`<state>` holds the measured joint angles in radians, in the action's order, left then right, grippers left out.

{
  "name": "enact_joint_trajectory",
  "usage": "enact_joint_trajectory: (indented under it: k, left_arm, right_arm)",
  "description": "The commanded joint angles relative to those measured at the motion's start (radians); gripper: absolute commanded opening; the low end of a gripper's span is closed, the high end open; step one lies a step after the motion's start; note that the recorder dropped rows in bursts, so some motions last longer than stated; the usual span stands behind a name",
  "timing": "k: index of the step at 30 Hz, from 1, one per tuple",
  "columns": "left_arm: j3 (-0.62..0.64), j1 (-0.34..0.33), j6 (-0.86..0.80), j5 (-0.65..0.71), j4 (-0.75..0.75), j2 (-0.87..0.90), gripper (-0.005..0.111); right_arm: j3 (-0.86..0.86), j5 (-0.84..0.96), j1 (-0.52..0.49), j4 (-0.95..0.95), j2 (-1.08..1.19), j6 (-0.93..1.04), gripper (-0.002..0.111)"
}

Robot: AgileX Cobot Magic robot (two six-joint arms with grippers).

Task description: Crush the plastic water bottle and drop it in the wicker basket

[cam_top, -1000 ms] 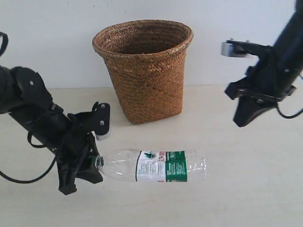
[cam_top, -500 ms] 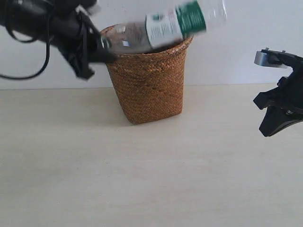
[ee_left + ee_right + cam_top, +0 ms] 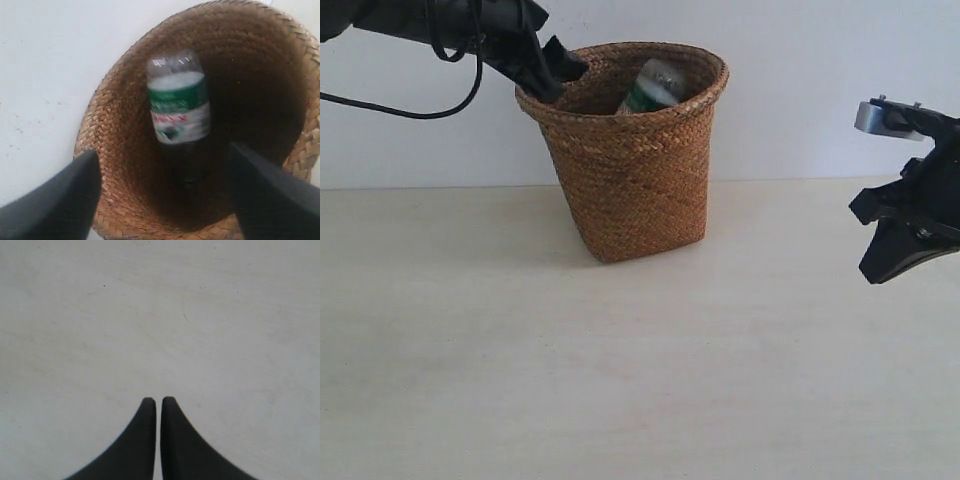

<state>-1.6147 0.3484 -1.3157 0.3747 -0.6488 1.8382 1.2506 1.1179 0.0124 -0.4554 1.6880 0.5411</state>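
Bottle (image 3: 177, 105) released, now inside basket (image 3: 630, 190) | left jaws spread empty | right jaws closed

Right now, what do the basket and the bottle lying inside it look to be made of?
The wicker basket looks woven from brown natural fibre, matte, with braided strands and a rolled rim. The plastic water bottle seems to be thin clear plastic, slightly glossy where light catches its end. Its green-and-white label is too blurred to tell film from paper.
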Motion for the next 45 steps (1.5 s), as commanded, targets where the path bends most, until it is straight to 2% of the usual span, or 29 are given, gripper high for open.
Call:
enact_joint_trajectory:
  k: [1, 4, 5, 8, 12, 15, 20, 23, 27, 31, 37, 38, 41, 45]
  left_arm:
    - [-0.009, -0.002, 0.014, 0.070, 0.006, -0.039, 0.039]
    - [-0.009, -0.002, 0.018, 0.219, 0.083, -0.058, 0.010]
    - [-0.009, -0.002, 0.030, 0.281, 0.120, -0.067, 0.005]
    - [-0.009, -0.002, 0.108, 0.445, 0.253, -0.092, 0.004]
    - [-0.009, -0.002, 0.322, 0.564, 0.402, -0.120, 0.004]
    - [-0.009, -0.002, 0.475, 0.635, 0.475, -0.137, 0.004]
    - [-0.009, -0.014, 0.756, 0.782, 0.649, -0.162, 0.004]
    - [0.008, -0.044, 0.866, 0.846, 0.694, -0.196, 0.004]
    - [0.088, -0.083, 0.967, 0.842, 0.691, -0.291, 0.004]
    - [0.229, -0.088, 1.022, 0.757, 0.691, -0.404, 0.004]
    - [0.479, -0.088, 1.093, 0.517, 0.691, -0.619, 0.004]
    - [0.565, -0.088, 1.099, 0.442, 0.691, -0.692, 0.004]
    - [0.720, -0.088, 1.140, 0.303, 0.691, -0.818, 0.004]
    - [0.876, -0.088, 1.180, 0.200, 0.685, -0.971, 0.004]
  right_arm:
    - [-0.005, -0.028, -0.003, -0.005, -0.012, 0.011, 0.000]
    - [-0.005, -0.050, -0.003, -0.005, -0.012, 0.011, 0.000]
    - [-0.005, -0.058, -0.003, -0.005, -0.012, 0.011, 0.000]
    - [-0.005, -0.072, -0.001, -0.005, -0.014, 0.006, 0.000]
    - [-0.003, -0.124, -0.001, 0.052, -0.038, -0.022, 0.000]
    - [-0.003, -0.161, -0.003, 0.243, -0.085, -0.131, 0.000]
    - [-0.007, -0.153, -0.003, 0.621, -0.175, -0.425, 0.000]
    - [-0.035, -0.154, -0.003, 0.669, -0.245, -0.465, 0.000]
    - [-0.131, -0.210, -0.003, 0.663, -0.351, -0.465, 0.000]
    - [-0.250, -0.294, -0.003, 0.616, -0.439, -0.467, 0.000]
    - [-0.412, -0.456, -0.003, 0.541, -0.601, -0.453, 0.000]
    - [-0.475, -0.526, -0.003, 0.530, -0.664, -0.453, 0.000]
    - [-0.587, -0.652, -0.003, 0.496, -0.784, -0.455, 0.000]
    - [-0.658, -0.699, -0.003, 0.491, -0.961, -0.455, 0.000]
